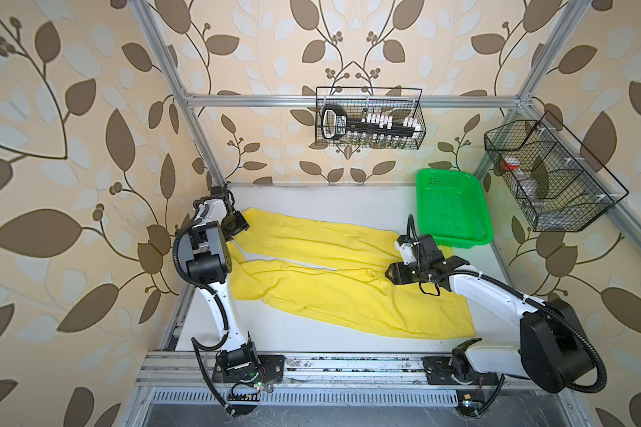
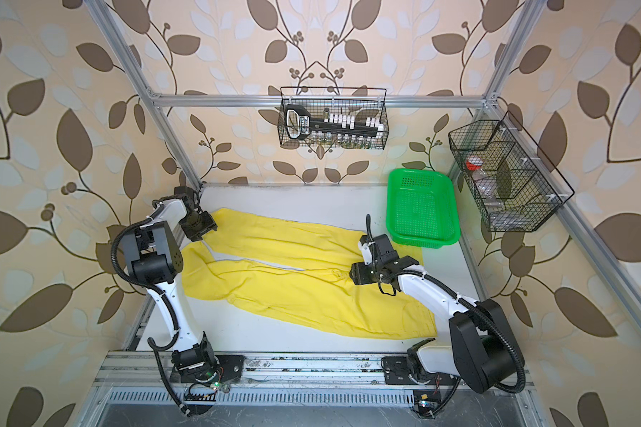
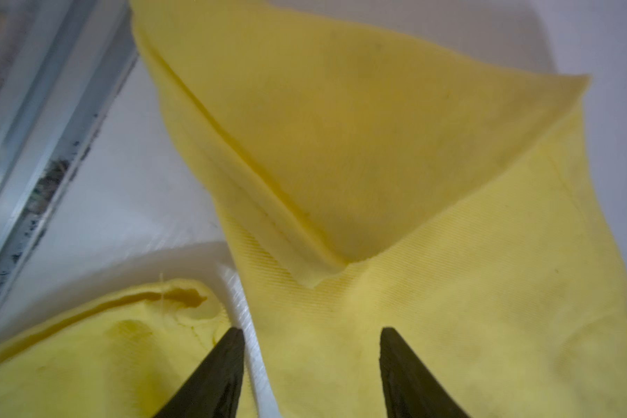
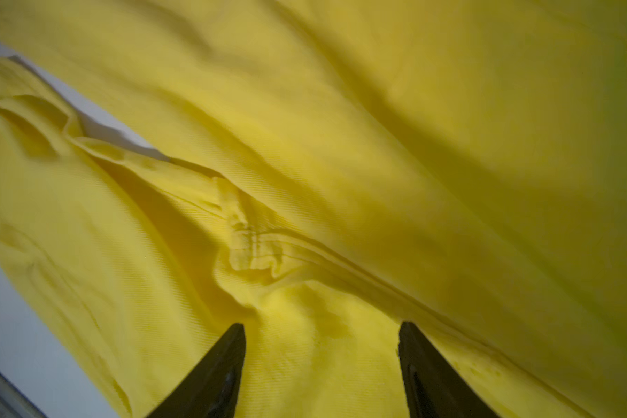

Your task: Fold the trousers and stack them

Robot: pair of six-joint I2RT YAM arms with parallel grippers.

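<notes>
Wrist views: left claw (image 3: 310, 331) and right claw (image 4: 321, 325), two, spread over one trousers (image 1: 330, 288) beside one basket (image 1: 459, 241).

The trousers (image 1: 334, 281) lie spread flat across the table (image 1: 311, 199), leg ends left and waist right, with the mesh basket (image 1: 444, 181) just behind the waist end at rear right, the left gripper (image 1: 239, 227) at the rear leg's end and the right gripper (image 1: 391, 275) over the crotch.

Lab robot cell: aluminium frame (image 1: 274, 100), leaf wallpaper (image 1: 71, 148), hanging wire baskets (image 1: 369, 145), white tabletop (image 1: 311, 199).
</notes>
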